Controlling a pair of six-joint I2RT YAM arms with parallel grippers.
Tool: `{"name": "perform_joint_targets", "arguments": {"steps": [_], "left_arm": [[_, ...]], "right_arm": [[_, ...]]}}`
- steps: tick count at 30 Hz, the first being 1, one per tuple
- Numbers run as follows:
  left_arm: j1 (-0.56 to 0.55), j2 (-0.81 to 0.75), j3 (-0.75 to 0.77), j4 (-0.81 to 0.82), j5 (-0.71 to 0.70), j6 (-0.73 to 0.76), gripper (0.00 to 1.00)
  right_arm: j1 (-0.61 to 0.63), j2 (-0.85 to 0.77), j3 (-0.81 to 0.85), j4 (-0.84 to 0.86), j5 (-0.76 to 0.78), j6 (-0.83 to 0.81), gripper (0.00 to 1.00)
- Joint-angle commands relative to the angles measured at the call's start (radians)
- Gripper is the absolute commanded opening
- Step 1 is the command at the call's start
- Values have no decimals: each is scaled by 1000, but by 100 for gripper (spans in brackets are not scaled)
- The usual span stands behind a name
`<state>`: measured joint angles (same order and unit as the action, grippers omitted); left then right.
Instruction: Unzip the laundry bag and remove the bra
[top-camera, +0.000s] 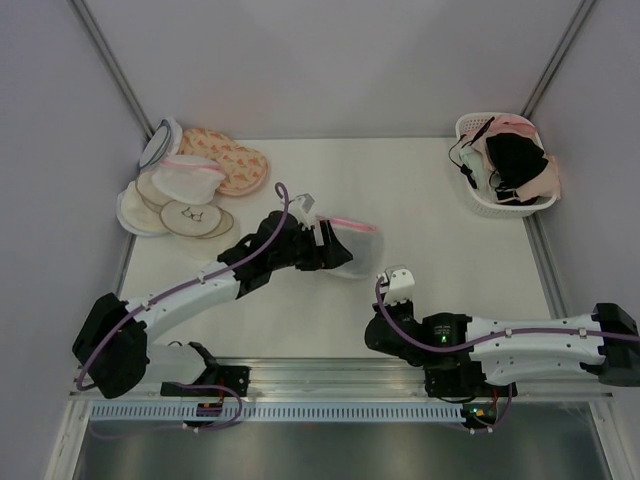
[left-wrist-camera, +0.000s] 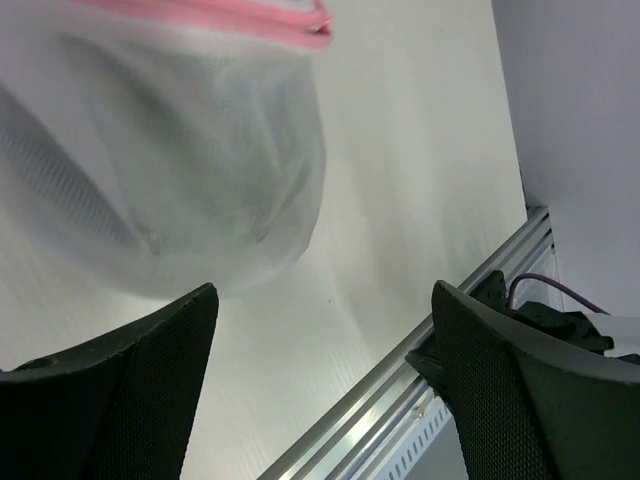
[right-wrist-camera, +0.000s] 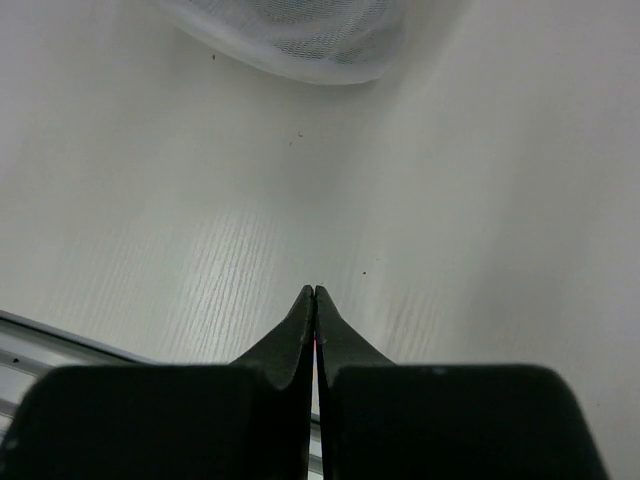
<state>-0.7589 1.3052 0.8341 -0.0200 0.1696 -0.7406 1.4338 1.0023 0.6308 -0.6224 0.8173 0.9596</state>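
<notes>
The table (top-camera: 420, 180) is a white, faintly grained board boxed in by pale grey walls (top-camera: 330, 60), with an aluminium rail (top-camera: 340, 375) along its near edge. The laundry bag (top-camera: 352, 243) lies near the middle of the board, its pink zipper trim (top-camera: 352, 222) along the far side. Only the overhead view shows the rest: a pile of round pouches (top-camera: 190, 180) in the far-left corner and a white basket (top-camera: 500, 205) of black and peach garments (top-camera: 512, 160) at the far right, both well apart from the bag. The left gripper (top-camera: 318, 235) sits at the bag's left edge. Its own camera shows what the overhead cannot: the jaws spread wide with nothing between them, and the mesh dome just beyond the fingertips (left-wrist-camera: 190, 310). That picture is blurred, so contact with the mesh cannot be judged. The right gripper (top-camera: 397, 280) hangs over bare board near the rail, on the near side of the bag. Its wrist view shows the jaws pressed tightly together, holding nothing, with the bag's lower rim at the top of the frame.
</notes>
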Motion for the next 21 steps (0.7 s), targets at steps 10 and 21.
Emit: {"name": "perform_joint_targets", "arguments": {"steps": [10,21], "left_arm": [[-30,-178,-144,181,-128,-383,100],[-2,288,190,128,-136,-772,100]], "right_arm": [[-32,-1,-51,96,-3,14,1],[-30,-71,-68,58,-40,27,0]]}}
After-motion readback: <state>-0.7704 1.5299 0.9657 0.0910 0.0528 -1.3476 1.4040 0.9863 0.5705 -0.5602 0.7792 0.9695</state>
